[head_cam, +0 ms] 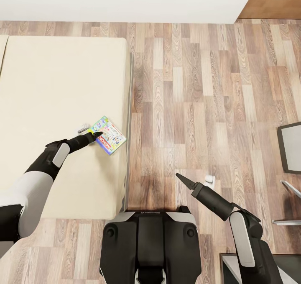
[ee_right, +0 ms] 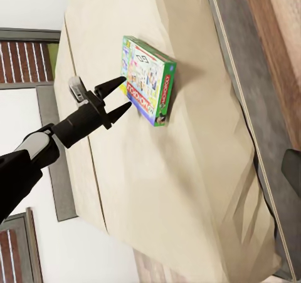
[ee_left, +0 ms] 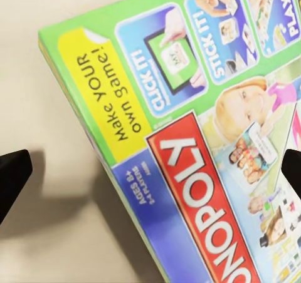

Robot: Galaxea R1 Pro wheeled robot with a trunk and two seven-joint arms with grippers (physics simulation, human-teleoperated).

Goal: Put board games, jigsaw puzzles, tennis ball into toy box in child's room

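The left gripper (ee_right: 120,96) has its two dark, pointed fingers spread apart, with nothing between them. In the right wrist view the tips point at the cover of the board game (ee_right: 148,81) and sit just beside it; whether they touch the box cannot be told. In the left wrist view the two fingertips (ee_left: 12,173) show at opposite edges of the picture, wide apart, and the game's green cover with its red title band lies between and beyond them. In the head view the left gripper (head_cam: 97,134) reaches the near-left edge of the board game (head_cam: 108,135), which lies flat on the bed (head_cam: 50,91) near the bed's right edge. The left gripper's small grey-white wrist camera shows just beside the game, on its left.

The right gripper (head_cam: 180,178) hangs over the wood-plank floor (head_cam: 200,91) in front of the robot's base (head_cam: 150,242), well apart from the bed. Its fingers look close together in a narrow point in the head view, but I cannot tell for sure whether they are fully pressed together. The small white thing near it is its wrist camera. A grey-framed chair (head_cam: 291,146) shows at the right edge.
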